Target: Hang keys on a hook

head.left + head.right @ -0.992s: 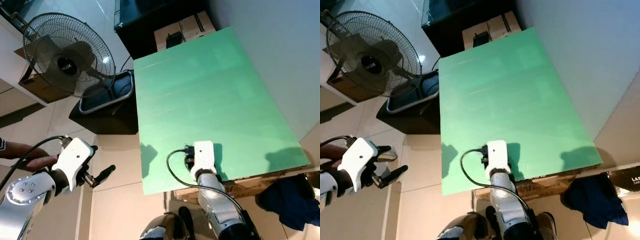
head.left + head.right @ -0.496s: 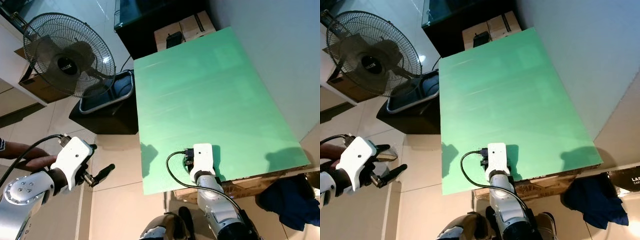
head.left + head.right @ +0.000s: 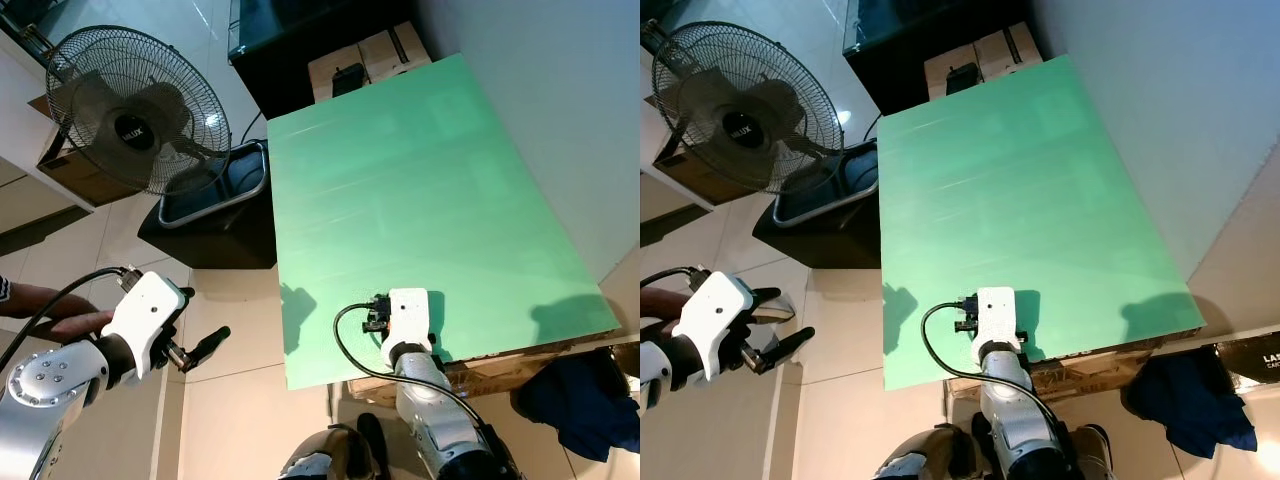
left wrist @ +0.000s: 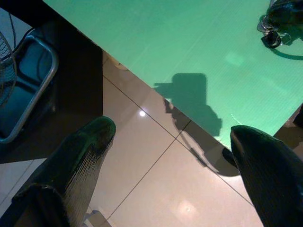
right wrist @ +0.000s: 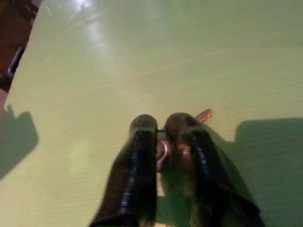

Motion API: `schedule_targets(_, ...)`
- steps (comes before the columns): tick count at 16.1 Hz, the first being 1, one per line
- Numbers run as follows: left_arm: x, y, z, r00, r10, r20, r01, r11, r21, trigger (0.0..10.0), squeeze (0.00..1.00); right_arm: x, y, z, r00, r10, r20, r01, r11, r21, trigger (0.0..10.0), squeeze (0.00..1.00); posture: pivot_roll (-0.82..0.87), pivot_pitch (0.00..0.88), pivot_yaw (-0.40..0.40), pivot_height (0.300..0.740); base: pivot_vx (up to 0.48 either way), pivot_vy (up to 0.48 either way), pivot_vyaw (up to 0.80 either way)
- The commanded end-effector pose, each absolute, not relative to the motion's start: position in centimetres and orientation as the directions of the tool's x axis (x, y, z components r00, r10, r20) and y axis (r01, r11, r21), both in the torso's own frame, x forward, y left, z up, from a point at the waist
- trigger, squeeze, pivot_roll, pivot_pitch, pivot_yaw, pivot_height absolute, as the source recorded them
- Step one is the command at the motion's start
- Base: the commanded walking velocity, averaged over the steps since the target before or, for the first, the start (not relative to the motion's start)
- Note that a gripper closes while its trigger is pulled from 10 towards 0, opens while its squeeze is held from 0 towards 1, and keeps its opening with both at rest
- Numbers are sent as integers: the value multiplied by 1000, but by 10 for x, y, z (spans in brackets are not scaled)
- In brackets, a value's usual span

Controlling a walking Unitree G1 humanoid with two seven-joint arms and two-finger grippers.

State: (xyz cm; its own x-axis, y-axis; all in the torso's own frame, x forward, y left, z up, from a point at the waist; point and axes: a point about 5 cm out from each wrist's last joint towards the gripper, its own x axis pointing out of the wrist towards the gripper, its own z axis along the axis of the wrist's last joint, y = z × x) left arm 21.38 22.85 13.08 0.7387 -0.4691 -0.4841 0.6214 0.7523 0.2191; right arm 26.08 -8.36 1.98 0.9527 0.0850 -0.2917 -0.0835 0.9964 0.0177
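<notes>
the right claw is pinching a small bunch of metal keys between its two long black fingers, low over the smooth matte green desk, near the desk's front edge. a thin ring and a coppery key tip are poking out beside the fingertips. the left claw is hanging spread open, well off to the side of the right claw, over glossy beige floor tiles. a person's hand is showing just behind it. beyond it, a round wire-caged fan is standing.
</notes>
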Motion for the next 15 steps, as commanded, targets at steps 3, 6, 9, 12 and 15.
schedule_targets(3, 213, 237, 131, 733, -446, -514, 616, 755, 224, 10000, 0, 242, -35, 18, 937, 175, -302, -142, 981, 129, 0, 0, 58, 265, 400, 740, 0, 0, 0)
schedule_targets(6, 216, 234, 128, 732, -450, -512, 618, 754, 221, 10000, 0, 252, -43, 47, 982, 140, -124, -149, 986, -71, 0, 0, 37, 255, 400, 740, 0, 0, 0)
schedule_targets(9, 226, 225, 126, 733, -477, -485, 626, 751, 210, 10000, 0, 257, -40, 62, 987, 141, -82, -147, 986, -82, 10000, 0, -2, 233, 400, 740, 0, 0, 0)
schedule_targets(12, 232, 217, 124, 731, -493, -472, 634, 747, 202, 10000, 0, 261, -41, 46, 978, 145, -149, -147, 989, -6, 10000, 1000, -7, 236, 400, 740, 0, 0, 0)
schedule_targets(15, 230, 218, 124, 726, -494, -479, 638, 743, 201, 10000, 0, 262, -43, 38, 964, 184, -194, -190, 982, -17, 10000, 1000, 2, 249, 400, 740, 0, 0, 0)
